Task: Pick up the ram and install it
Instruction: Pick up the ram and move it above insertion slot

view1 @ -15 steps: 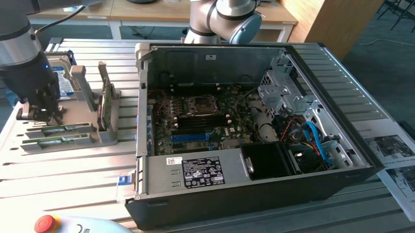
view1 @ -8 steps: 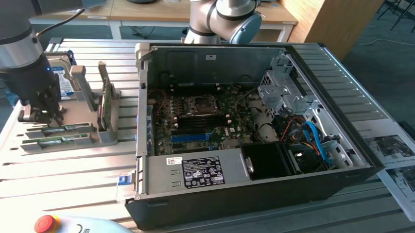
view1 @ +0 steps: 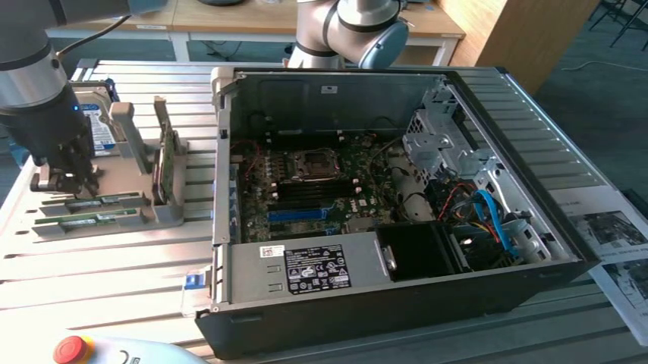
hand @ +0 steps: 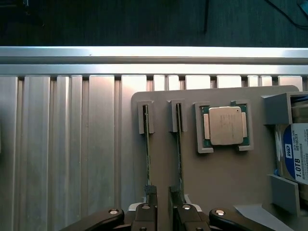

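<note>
Holder: We saw a grey holder (hand: 231, 173) on the slatted table (hand: 72, 144). The outer ram (hand: 147, 159) and the inner ram (hand: 179, 159) stood on edge in two side-by-side slots. A cpu (hand: 224, 125) lay flat in a square recess just beside the inner ram, and a drive (hand: 296, 154) stood between grey walls past the cpu.
Case: The open case (view1: 405, 311) lay at the exterior view's right of the holder, apart from it. It held a motherboard (view1: 303, 189) and a blue cable (view1: 491, 216).
Ram: Both sticks sat in their slots, not yet lifted.
Gripper: The gripper (hand: 162, 192) was low over the middle of the sticks. Its jaws stood apart and gripped nothing, with bare holder in the gap. We could not tell whether either jaw touched a stick.
Exterior view: This gave us the case's insides, the drive's blue label and a red button (view1: 73, 349).
Wrist view: This gave us the cpu's face, the sticks edge-on and the gap between the jaws.
</note>
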Robot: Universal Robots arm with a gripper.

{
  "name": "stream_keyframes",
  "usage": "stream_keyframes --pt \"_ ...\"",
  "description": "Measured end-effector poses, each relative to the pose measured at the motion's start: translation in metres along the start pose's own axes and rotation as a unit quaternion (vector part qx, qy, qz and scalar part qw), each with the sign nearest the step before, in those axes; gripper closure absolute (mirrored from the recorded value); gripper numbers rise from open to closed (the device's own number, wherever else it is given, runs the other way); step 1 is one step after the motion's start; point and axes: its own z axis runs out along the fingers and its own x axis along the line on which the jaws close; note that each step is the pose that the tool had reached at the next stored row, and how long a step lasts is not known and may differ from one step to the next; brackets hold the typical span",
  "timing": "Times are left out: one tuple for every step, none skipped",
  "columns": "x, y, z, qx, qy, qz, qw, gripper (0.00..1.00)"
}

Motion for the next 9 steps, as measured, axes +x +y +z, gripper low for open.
stream_keyframes --pt "0.0 0.0 0.0 0.0 0.0 0.0 1.0 0.76" --pt "0.0 0.0 0.0 0.0 0.0 0.0 1.0 0.76" --pt "0.0001 -0.0001 0.0001 0.0001 -0.0001 0.0 1.0 0.76" --pt "0.0006 -0.0002 0.0005 0.0002 -0.0001 0.0 1.0 0.76" --pt "0.0014 -0.0002 0.0007 0.0001 -0.0001 0.0 1.0 0.76" --pt "0.0024 -0.0002 0.001 0.0 0.0 0.0 1.0 0.76" --pt "0.0033 -0.0002 0.0016 0.0 0.0 0.0 1.0 0.76" --pt "0.0042 -0.0003 0.0022 0.0 0.0 0.0 1.0 0.76" --pt "0.005 -0.0004 0.0029 0.0 0.0 0.0 1.0 0.76"
